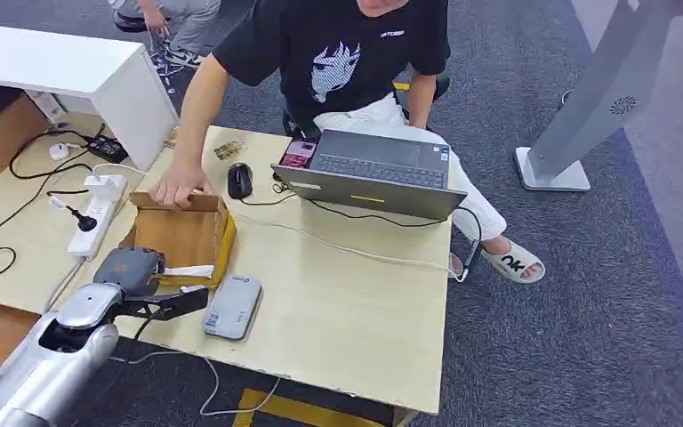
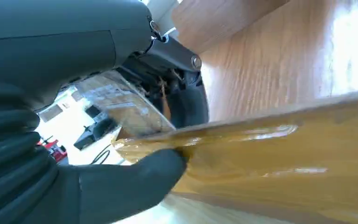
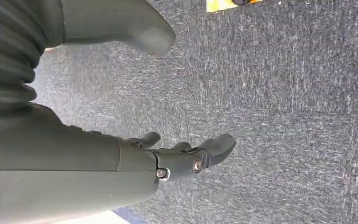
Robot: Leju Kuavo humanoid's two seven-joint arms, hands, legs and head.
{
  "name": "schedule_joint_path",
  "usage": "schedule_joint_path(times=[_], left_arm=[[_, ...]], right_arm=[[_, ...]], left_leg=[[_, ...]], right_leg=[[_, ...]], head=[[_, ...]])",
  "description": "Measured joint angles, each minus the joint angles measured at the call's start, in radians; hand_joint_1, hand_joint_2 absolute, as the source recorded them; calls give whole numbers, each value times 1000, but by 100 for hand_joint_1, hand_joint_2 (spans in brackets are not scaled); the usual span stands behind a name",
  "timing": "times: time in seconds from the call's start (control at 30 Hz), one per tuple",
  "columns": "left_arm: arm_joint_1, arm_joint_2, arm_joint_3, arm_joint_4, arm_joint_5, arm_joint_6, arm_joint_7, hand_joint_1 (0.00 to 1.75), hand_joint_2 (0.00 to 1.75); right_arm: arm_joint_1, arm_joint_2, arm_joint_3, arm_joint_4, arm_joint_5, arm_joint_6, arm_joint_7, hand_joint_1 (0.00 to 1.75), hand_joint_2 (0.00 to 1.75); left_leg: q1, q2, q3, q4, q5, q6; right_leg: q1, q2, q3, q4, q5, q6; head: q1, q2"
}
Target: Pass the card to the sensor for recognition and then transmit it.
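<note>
A white card [image 1: 188, 270] lies along the near wall of the open cardboard box [image 1: 180, 233] on the table. My left hand [image 1: 138, 274] is at that wall, its dark fingers [image 1: 176, 305] stretched out just outside the box toward the grey sensor [image 1: 232, 307]. In the left wrist view the printed card [image 2: 121, 105] sits between the fingers [image 2: 186, 95] and the thumb [image 2: 140, 182]. The thumb tip touches the yellow box rim [image 2: 270, 140], and thumb and fingers stand apart. My right hand [image 3: 186, 156] hangs over the carpet, holding nothing, fingers loosely spread.
A person sits at the far side, one hand [image 1: 176, 189] on the box's far wall. A laptop [image 1: 375, 171], a mouse [image 1: 239, 181] and cables lie beyond the sensor. A power strip [image 1: 98, 213] sits to the left. A stand's base [image 1: 551, 173] is on the carpet.
</note>
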Motion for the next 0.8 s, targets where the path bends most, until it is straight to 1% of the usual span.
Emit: schedule_joint_path(times=[0.17,0.2,0.23,0.27,0.3,0.33,0.43,0.47,0.5,0.73,0.77,0.8], left_arm=[[-1,0,0,0,5,-7,0,175,175],[-1,0,0,0,5,-7,0,159,175],[-1,0,0,0,5,-7,0,150,175],[-1,0,0,0,4,-7,0,40,175],[-1,0,-1,-1,4,-5,0,14,175],[-1,0,-1,-1,4,-5,0,0,175],[-1,-1,-2,-1,3,-1,0,0,175],[-1,-2,-3,-2,2,0,0,35,175],[-1,-2,-3,-3,1,0,0,175,175],[-1,-5,-4,-6,14,-7,-2,175,175],[-1,-5,-5,-6,14,-8,-3,30,175],[-1,-5,-5,-7,14,-7,-3,0,175]], right_arm=[[0,0,-1,0,7,2,0,0,175],[0,0,-1,0,9,2,0,0,175],[0,0,-2,0,13,2,0,0,175],[0,0,-2,0,14,2,0,0,175],[0,0,-2,0,15,2,0,0,175],[0,0,-3,0,15,1,0,0,175],[0,0,-4,0,15,1,-3,0,175],[0,0,-4,0,15,1,-3,0,175],[0,0,-4,0,15,1,-5,0,175],[0,0,-6,0,17,1,-7,0,175],[0,0,-6,0,17,1,-7,0,175],[0,0,-7,0,18,1,-7,0,175]], left_leg=[[0,0,0,0,0,0],[0,0,0,0,0,0],[0,0,0,0,0,0],[0,0,0,0,0,0],[0,0,0,0,0,0],[0,0,0,0,0,0],[0,0,0,0,0,0],[0,0,0,0,0,0],[0,0,0,0,0,0],[0,0,0,0,0,0],[0,0,0,0,0,0],[0,1,0,0,0,0]], right_leg=[[0,0,0,0,0,0],[0,0,0,0,0,0],[0,0,0,0,0,0],[0,0,0,0,0,0],[0,0,0,0,0,0],[0,0,0,0,0,0],[0,0,-2,0,0,0],[0,0,-1,0,0,0],[0,0,-1,0,0,0],[0,0,0,0,0,0],[0,0,0,0,0,0],[0,1,0,0,0,0]], head=[[0,0],[0,0],[0,0],[0,0],[0,0],[0,0],[0,0],[0,0],[0,0],[0,0],[0,0],[0,0]])
